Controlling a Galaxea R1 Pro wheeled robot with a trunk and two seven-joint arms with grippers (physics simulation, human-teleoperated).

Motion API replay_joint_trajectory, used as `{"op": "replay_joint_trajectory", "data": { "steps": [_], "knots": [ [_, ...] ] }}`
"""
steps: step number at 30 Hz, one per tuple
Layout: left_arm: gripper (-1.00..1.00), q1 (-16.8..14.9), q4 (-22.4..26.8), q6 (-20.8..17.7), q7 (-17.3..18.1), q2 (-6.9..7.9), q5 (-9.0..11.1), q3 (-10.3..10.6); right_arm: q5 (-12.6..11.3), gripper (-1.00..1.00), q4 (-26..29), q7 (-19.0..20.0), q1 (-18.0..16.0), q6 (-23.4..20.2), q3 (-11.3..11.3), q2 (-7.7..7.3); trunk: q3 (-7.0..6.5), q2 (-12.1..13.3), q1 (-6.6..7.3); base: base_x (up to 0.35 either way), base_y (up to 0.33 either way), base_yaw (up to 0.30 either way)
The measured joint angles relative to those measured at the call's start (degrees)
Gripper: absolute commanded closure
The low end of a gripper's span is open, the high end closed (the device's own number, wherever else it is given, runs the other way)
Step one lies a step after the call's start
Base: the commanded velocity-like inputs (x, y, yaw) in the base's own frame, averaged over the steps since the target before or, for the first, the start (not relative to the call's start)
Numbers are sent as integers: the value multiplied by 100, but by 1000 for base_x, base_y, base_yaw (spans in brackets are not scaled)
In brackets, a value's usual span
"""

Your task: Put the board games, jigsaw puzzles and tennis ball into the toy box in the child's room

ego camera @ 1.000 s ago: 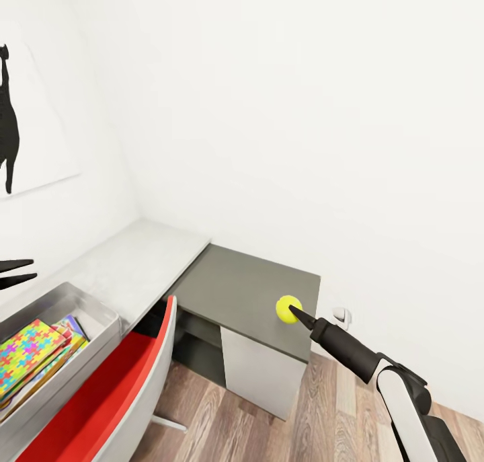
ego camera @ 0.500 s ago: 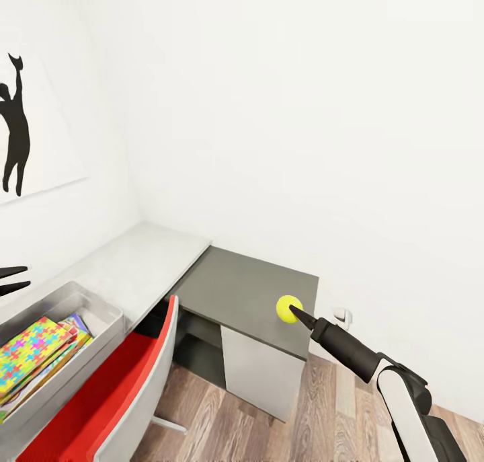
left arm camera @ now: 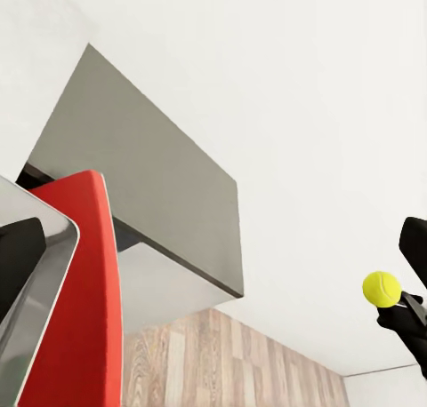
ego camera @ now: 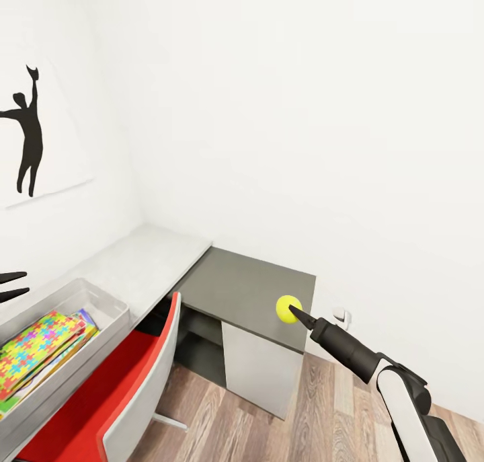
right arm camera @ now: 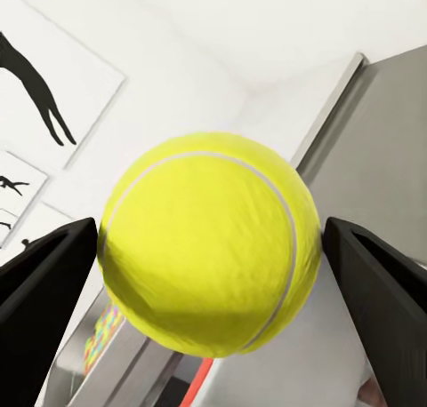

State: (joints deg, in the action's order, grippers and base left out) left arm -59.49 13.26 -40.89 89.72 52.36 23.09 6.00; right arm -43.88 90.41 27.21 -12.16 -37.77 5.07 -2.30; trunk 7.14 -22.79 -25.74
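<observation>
The tennis ball (ego camera: 288, 309) sits pinched between the two dark fingers of the right gripper (ego camera: 293, 310), held up in front of the dark end of the table (ego camera: 242, 290) for carrying. The toy box (ego camera: 101, 302), already holding a jigsaw puzzle (ego camera: 37, 341), lies well apart to the left. The left gripper (ego camera: 16, 284) at the picture's edge seems empty, its fingers a little parted.

Head high over table (ego camera: 134, 267), wrists close

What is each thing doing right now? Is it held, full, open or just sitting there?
Ball: held in right pincer, lifted off the table.
Toy box: on the table, holding puzzles and flat boxes.
Left pincer: open, holding nothing.
Red chair: upright by the table.
</observation>
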Motion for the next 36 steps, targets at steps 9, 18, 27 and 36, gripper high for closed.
{"op": "replay_joint_trajectory", "data": {
  "steps": [9, 18, 27, 36],
  "knots": [
    [-100, 0, -11, 1, 0, 18, 0, -2, -3, 100, 0, 1, 0, -2, -1, 0, -85, 0, 0, -1, 0, 0],
    [-100, 0, -12, 1, 0, 7, 0, -1, -6, 100, 7, 8, 0, -2, 3, -7, -170, 0, 0, 0, 0, 0],
    [-100, 0, -9, 1, 0, 9, -2, 1, -7, 100, 9, 7, 0, -2, 3, -6, -256, 1, 0, 0, 0, 0],
    [-100, 0, -7, 1, 0, 7, -8, 2, -6, 100, 15, 6, 0, -2, 3, -4, -311, 1, 0, 0, 0, 0]
  ]
}}
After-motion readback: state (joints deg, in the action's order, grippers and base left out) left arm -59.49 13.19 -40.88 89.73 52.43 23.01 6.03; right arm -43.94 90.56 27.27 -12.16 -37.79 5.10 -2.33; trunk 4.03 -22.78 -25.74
